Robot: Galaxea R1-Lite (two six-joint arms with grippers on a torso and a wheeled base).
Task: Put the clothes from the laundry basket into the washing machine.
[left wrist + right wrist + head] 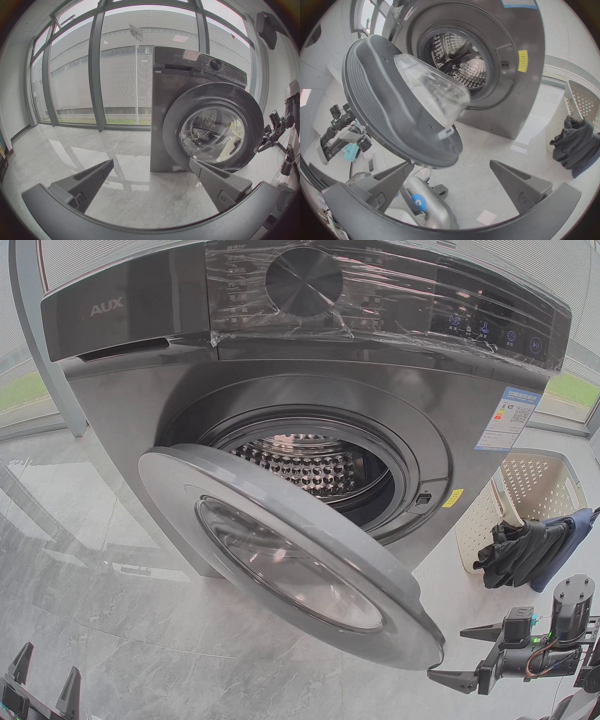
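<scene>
Grey polished floor tiles (125, 615) run under everything. Nearest, the left gripper (50, 668) sits low with its fingers spread. The right gripper (447, 654) hangs just beside the door (400, 615), fingers likewise apart and holding nothing. Beyond them the washing machine (156, 396) has its door swung wide and its drum (300, 468) facing the robot. To the machine's right, black and blue clothes (525, 549) drape over the rim of the laundry basket (544, 474) and hang down its outer wall.

The right end effector (447, 654) is black, with tapered fingers (481, 632) and an orange cable (530, 665).
</scene>
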